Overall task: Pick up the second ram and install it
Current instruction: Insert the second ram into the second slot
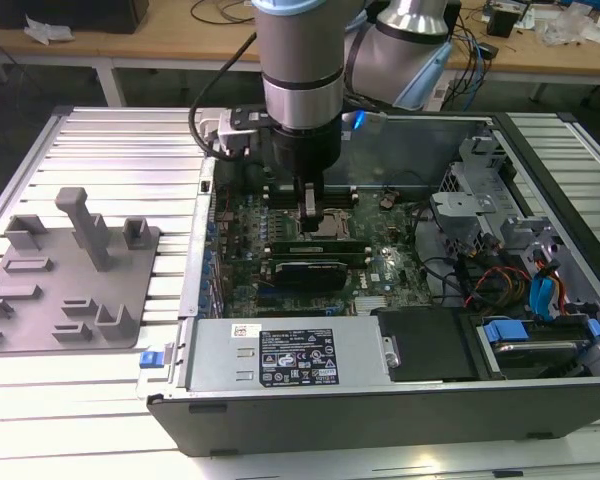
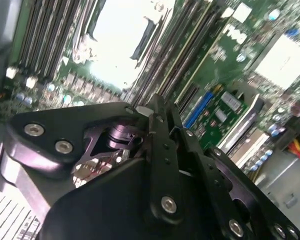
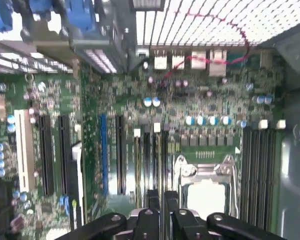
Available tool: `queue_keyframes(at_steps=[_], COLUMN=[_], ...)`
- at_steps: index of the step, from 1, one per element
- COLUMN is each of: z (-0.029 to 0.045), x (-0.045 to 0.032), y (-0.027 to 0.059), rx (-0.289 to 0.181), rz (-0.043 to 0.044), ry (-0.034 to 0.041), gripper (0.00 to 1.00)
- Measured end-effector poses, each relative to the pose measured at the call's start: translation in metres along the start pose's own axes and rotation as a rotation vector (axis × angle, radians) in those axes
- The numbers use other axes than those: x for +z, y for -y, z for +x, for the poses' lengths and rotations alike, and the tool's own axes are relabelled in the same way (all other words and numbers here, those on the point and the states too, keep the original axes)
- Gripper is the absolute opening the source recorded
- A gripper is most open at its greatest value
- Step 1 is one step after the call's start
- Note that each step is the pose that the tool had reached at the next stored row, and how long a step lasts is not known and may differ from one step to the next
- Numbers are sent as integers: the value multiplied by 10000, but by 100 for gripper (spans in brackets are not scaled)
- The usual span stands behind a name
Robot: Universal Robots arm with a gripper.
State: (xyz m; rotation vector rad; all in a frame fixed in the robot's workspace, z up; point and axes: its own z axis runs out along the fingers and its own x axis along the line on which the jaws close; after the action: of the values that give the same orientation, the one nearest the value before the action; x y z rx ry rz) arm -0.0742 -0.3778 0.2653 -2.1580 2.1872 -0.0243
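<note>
My gripper point(image 1: 308, 212) hangs low inside the open computer case, over the motherboard point(image 1: 380, 270) beside the silver processor socket point(image 1: 332, 226). In both wrist views its black fingers stand close together, shut, and I see nothing between them point(image 3: 161, 201) point(image 2: 151, 111). They line up with the black memory slots point(image 3: 150, 160) next to the socket point(image 3: 205, 192). A long green stick, which I take for the second ram point(image 1: 315, 243), sits in a slot by the socket. In the second wrist view a pale strip point(image 2: 192, 62) runs along the slots up to the fingertips. Whether the fingers touch it I cannot tell.
A grey fixture point(image 1: 65, 280) with upright posts lies on the ribbed table at the exterior view's left. The power supply point(image 1: 280, 355) fills the case's near side. Drive bays with blue clips point(image 1: 525, 335) and loose cables are at its right. The case walls point(image 1: 195, 290) hem the board in.
</note>
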Motion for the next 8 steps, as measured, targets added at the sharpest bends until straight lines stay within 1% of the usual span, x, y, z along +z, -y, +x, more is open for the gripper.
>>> queue_keyframes(at_steps=[1,3,4,5,6,8], z=[0,0,-1,-2,-3,-4], x=[-1,0,5,11,16,14], y=[-1,0,68,173,252,281], rx=[3,1,2,1,2,2], rz=[-28,-39,-39,-39,-39,-44], ry=[-2,0,0,0,1,-1], gripper=[17,17,17,17,17,17])
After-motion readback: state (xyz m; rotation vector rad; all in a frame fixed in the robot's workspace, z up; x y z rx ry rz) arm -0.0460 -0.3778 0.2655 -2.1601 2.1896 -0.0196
